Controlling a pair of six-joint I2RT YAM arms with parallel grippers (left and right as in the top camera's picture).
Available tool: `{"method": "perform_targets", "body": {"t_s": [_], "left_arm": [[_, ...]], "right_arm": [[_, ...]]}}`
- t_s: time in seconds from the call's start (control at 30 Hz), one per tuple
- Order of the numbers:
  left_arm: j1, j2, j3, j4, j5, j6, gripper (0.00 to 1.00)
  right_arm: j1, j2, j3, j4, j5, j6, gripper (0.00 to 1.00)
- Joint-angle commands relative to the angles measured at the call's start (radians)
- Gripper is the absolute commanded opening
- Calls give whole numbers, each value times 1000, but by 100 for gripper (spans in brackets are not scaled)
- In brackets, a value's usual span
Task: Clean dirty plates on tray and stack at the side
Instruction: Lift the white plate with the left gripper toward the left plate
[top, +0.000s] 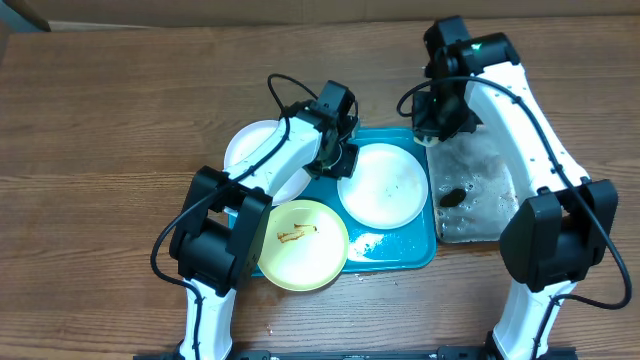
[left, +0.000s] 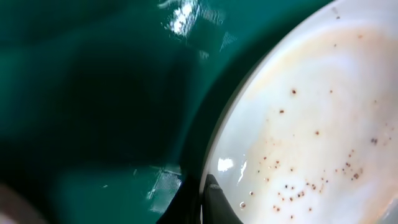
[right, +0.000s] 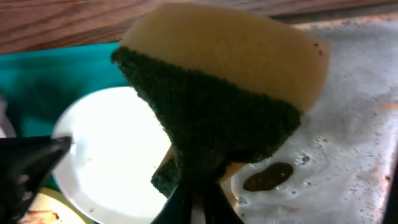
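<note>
A white plate (top: 383, 185) lies in the teal tray (top: 400, 250). My left gripper (top: 340, 158) is shut on its left rim. The left wrist view shows the fingers (left: 202, 202) pinching the rim of this plate (left: 311, 124), which has small brown specks, above the tray (left: 93, 93). A pale yellow-green plate (top: 301, 243) with a brown smear lies at the tray's front left corner. A second white plate (top: 255, 155) lies at the tray's left, partly under the left arm. My right gripper (top: 436, 125) is shut on a yellow and green sponge (right: 230, 74).
A grey tray of foamy water (top: 480, 190) stands right of the teal tray and also shows in the right wrist view (right: 348, 143). White foam specks lie on the teal tray's front. The brown wooden table (top: 100, 120) surrounds everything.
</note>
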Motion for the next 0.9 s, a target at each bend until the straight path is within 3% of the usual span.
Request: {"method": "perform_targets", "body": {"t_s": [0.0,0.53,0.87], "left_arm": [[-4,-75,80,-30,-102,-12,4],[-28,-159,92,-244,-518,-157,4],[-92,-160,110,-277,-634,-182,4]], "right_arm": [[-24,-1,29,-5,17,3,4],[-32,-1,29,1,16,3,4],[-32,1,27,4,12,3,4]]}}
